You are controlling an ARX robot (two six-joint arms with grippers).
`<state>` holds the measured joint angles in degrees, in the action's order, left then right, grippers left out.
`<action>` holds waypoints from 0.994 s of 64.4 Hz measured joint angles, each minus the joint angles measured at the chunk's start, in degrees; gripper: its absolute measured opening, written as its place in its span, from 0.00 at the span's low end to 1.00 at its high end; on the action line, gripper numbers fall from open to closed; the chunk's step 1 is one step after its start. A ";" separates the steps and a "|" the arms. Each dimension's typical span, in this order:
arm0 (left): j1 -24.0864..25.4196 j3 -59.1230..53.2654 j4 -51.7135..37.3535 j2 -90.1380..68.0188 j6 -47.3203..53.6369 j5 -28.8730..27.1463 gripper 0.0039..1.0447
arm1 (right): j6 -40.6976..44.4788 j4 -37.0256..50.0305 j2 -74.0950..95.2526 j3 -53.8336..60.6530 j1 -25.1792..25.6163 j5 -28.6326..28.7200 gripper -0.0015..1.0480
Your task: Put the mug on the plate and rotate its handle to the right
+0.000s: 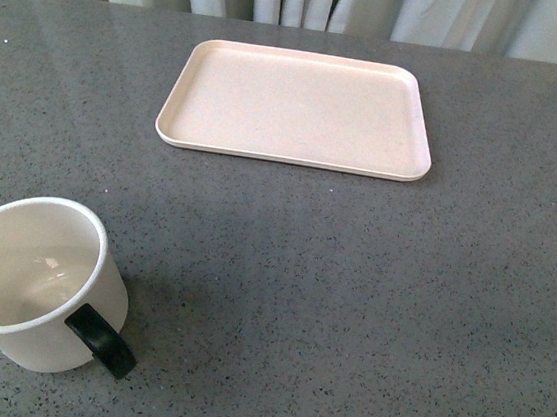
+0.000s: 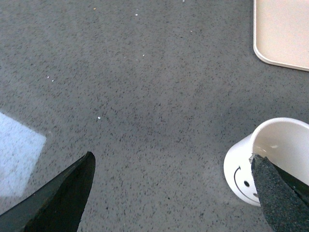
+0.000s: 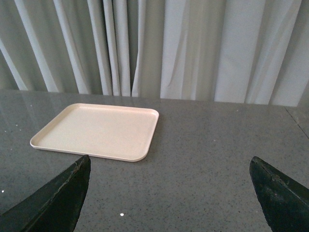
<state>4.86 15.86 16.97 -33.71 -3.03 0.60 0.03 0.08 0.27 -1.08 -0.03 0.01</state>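
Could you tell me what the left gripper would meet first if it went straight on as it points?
Likely bare table between the fingers of the left gripper. The mug sits by one finger and might be clipped first; depth unclear.

Front view: the left picture edge slightly clips the mug (image 1: pixel 29 281). Left wrist view: the mug is cut off at the frame edge and partly covered by one finger (image 2: pixel 277 198) of the left gripper (image 2: pixel 171 157). The handle (image 1: pixel 100 341) is hidden from this camera. Only one corner of the plate (image 2: pixel 282 29) is in frame.
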 joint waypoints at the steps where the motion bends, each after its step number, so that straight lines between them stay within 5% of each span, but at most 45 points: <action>1: 0.39 0.24 -0.72 -1.09 0.37 0.57 0.91 | 0.00 0.00 0.00 0.00 0.00 0.00 0.91; 22: 0.79 5.44 -11.52 -25.44 8.17 7.50 0.91 | 0.00 0.00 0.00 0.00 0.00 -0.02 0.91; 64: -3.76 8.33 -19.04 -40.30 9.73 13.40 0.91 | 0.00 0.00 0.00 0.00 0.00 0.00 0.91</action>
<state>1.10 24.18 -2.07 -74.02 6.70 14.00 0.03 0.08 0.27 -1.08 -0.03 0.01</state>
